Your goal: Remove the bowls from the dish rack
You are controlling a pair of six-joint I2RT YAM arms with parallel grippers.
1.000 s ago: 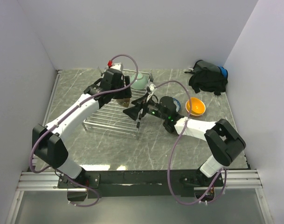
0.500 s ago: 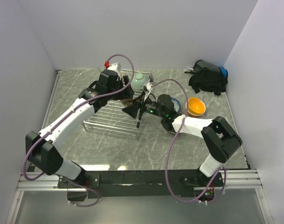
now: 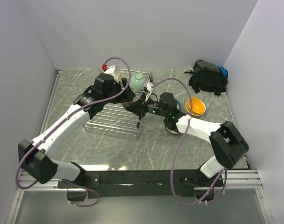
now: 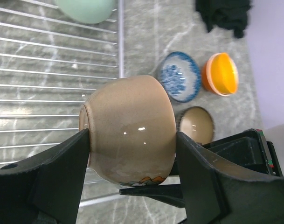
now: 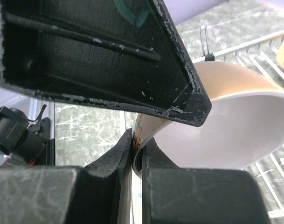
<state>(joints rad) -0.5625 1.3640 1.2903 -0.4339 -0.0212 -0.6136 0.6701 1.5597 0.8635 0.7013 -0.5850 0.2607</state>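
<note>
Plainly, we are mid-handover above the dish rack [image 3: 111,116], whose wires lie beneath both sets of jaws. The left gripper [image 3: 128,99] clasps the tan bowl [image 4: 128,126] across its body, one finger pressed to each flank and the mouth turned sideways. The right gripper [image 5: 137,154] meets it from the opposite side, its jaws pressed together on the rim so that the bowl's wall is pinched between them. Both arms hold the bowl, lifted off the wires over the rack's edge rail.

We judge that the left jaws must next spread and draw back before the right arm moves off. The whole weight will then hang from a thin pinch on a glazed rim, so the carry should be slow, toward the table [image 3: 188,154] where other bowls already sit.

From the top view we get only the two arms converging, and the bowl is almost hidden under them. The left wrist view gives us the bowl's full outline and what lies beyond the jaws. That is a green bowl [image 4: 86,8] on the rack, and, off it, a blue-patterned bowl [image 4: 180,76], an orange bowl [image 4: 221,73] and a brown bowl [image 4: 196,125]. Only the right wrist view shows the rim pinch and the white inside.
</note>
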